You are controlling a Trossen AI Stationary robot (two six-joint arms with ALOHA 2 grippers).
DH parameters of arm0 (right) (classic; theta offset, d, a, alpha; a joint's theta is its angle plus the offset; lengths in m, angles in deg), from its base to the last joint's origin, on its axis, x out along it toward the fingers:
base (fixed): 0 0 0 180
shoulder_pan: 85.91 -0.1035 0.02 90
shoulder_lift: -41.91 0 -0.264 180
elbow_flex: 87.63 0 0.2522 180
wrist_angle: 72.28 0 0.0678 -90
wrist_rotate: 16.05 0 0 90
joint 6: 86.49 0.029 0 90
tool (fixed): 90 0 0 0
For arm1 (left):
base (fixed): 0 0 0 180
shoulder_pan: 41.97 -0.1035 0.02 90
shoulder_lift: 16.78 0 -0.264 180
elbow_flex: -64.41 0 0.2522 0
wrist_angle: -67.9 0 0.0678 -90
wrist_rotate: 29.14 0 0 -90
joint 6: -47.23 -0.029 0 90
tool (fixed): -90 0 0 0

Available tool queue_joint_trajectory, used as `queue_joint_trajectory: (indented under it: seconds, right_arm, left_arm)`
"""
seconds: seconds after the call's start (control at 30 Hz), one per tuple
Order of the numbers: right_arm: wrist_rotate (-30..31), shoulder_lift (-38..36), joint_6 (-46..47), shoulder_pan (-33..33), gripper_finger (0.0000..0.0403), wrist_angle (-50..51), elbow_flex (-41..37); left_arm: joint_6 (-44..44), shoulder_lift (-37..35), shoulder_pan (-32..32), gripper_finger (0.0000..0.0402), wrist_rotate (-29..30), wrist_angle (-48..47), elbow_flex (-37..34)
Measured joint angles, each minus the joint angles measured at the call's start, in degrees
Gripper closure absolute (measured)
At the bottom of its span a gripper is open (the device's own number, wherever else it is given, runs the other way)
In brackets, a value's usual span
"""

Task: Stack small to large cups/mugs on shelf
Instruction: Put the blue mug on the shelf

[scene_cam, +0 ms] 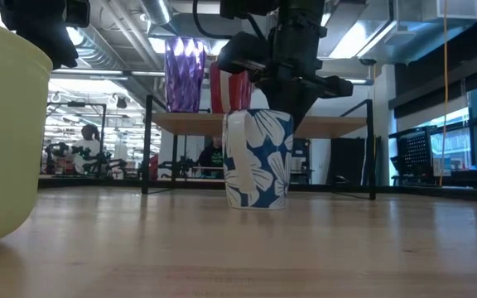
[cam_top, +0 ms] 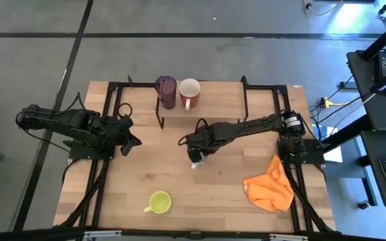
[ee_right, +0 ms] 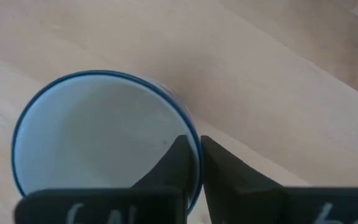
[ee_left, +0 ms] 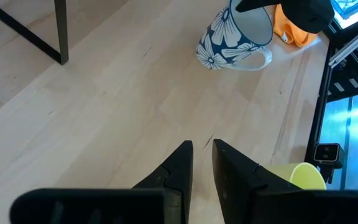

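Observation:
The small blue-and-white flowered mug [scene_cam: 257, 157] stands upright on its base on the tabletop, in front of the shelf [cam_top: 200, 107]; it also shows in the high view [cam_top: 200, 159]. My right gripper [ee_right: 201, 165] is over it, shut on its rim. The purple tumbler [cam_top: 165, 90] and the reddish-brown mug [cam_top: 189, 92] stand side by side on the shelf's left half. The yellow-green mug [cam_top: 159, 201] stands near the table's near edge. My left gripper [cam_top: 133, 138] waits at the table's left, slightly open and empty. My right gripper holds the flowered mug's rim [ee_right: 191, 134], one finger [ee_right: 176, 165] inside the mug and one [ee_right: 225, 171] outside, the wall between them. The fingers come from above, pointing down. The mug stands upright with its base on the table [scene_cam: 255, 205].
A crumpled orange cloth [cam_top: 270, 187] lies at the table's right, near the right arm's base. The shelf's thin black legs [scene_cam: 147, 149] stand behind the flowered mug. The shelf's right half [cam_top: 223, 100] is bare wood.

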State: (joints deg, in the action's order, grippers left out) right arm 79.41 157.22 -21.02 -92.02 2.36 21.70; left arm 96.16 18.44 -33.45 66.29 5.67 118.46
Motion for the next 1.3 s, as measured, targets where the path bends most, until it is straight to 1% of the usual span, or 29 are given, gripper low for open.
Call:
queue_joint_trajectory:
  seconds: [0.23,0.33,0.43,0.53,0.83,1.03,1.3]
  right_arm:
    - [-1.2,-1.6,-0.2,0.0,0.0381,0.7,0.0]
    - [-1.2,-3.8,0.2,0.0,0.0381,1.1,0.0]
    - [-0.6,-6.4,1.5,0.0,0.0375,3.6,0.0]
    - [0.7,-9.3,2.0,0.0,0.0379,5.9,0.0]
    - [2.6,-16.4,1.8,0.0,0.0377,10.3,0.1]
    - [7.1,-20.8,1.5,0.1,0.0381,11.7,0.1]
    - [12.2,-26.1,-0.2,2.1,0.0380,12.9,0.1]
  left_arm:
    - [0.0,0.0,0.0,0.0347,0.0,0.0,0.0]
    - [0.0,0.0,0.0,0.0347,0.5,0.0,0.0]
    - [0.0,0.0,0.0,0.0347,0.5,0.0,0.0]
    - [0.0,0.0,0.0,0.0347,0.5,0.0,0.0]
    - [0.0,0.0,0.0,0.0347,1.1,0.0,0.0]
    - [0.5,0.0,0.0,0.0347,1.1,0.1,0.0]
    - [2.3,0.0,0.0,0.0347,1.1,0.1,0.0]
